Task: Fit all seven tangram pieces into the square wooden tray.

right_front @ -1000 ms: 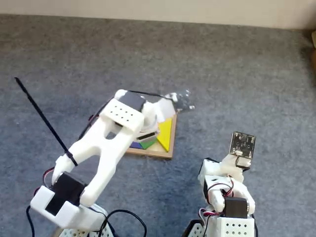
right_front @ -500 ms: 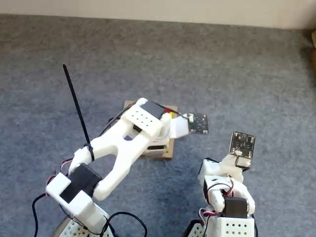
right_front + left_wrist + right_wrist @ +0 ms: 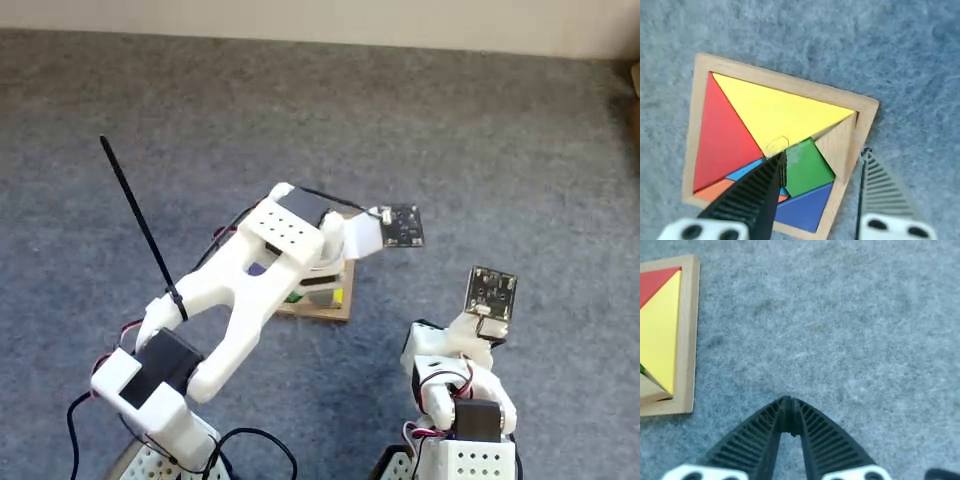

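Note:
The square wooden tray point(image 3: 865, 112) lies on the carpet, holding a red triangle point(image 3: 722, 132), a yellow triangle point(image 3: 775, 112), a green square point(image 3: 807, 167), blue pieces point(image 3: 802, 210) and an orange piece point(image 3: 710, 190). A bare triangular gap point(image 3: 837, 145) lies beside the green square. My left gripper point(image 3: 824, 153) hangs open above the green square and the gap, holding nothing. From above, the left arm point(image 3: 270, 260) covers most of the tray point(image 3: 325, 310). My right gripper point(image 3: 789, 404) is shut and empty over bare carpet, away from the tray's corner point(image 3: 687, 340).
Grey carpet surrounds the tray on all sides. The right arm point(image 3: 455, 385) sits folded near its base at the front right. A black cable tie point(image 3: 135, 220) sticks up from the left arm.
The left arm swung right, so its wrist now sits over the tray's right side; in the last half second it moved slightly further out. The right arm stayed still.

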### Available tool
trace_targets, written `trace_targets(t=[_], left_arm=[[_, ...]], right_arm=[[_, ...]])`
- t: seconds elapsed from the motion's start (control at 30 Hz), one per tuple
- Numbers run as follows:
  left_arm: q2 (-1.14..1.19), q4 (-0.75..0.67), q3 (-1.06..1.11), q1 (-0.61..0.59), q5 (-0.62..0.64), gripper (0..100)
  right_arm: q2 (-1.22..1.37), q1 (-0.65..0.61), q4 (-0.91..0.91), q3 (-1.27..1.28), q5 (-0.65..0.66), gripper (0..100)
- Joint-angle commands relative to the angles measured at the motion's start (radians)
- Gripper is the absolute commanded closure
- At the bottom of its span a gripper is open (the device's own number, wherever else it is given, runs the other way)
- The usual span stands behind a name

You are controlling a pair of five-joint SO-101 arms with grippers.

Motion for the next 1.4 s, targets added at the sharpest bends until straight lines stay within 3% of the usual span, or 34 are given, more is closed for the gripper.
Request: trace_targets(t=[0.0, 0.13, 0.37, 0.63, 0.83, 1.07, 1.37], left_arm=[[-0.001, 0.006, -0.013, -0.018, 0.009, 76], [0.001, -0.009, 0.039, -0.018, 0.009, 76], [0.001, -0.158, 0.11, -0.076, 0.049, 78], [0.001, -0.158, 0.111, -0.09, 0.052, 78], [-0.038, -0.138, 0.082, -0.087, 0.157, 78], [-0.314, 0.011, 0.102, -0.085, 0.29, 79], [-0.843, 0.012, 0.392, -0.096, 0.4, 89]], right_arm=[[-0.019, 0.01, -0.021, 0.124, 0.011, 99.3], [-0.019, 0.01, -0.021, 0.124, 0.011, 99.3], [-0.019, 0.01, -0.021, 0.124, 0.011, 99.3], [-0.019, 0.01, -0.021, 0.124, 0.011, 99.3], [-0.019, 0.01, -0.021, 0.124, 0.011, 99.3], [-0.019, 0.01, -0.021, 0.124, 0.011, 99.3], [-0.019, 0.01, -0.021, 0.124, 0.011, 99.3]])
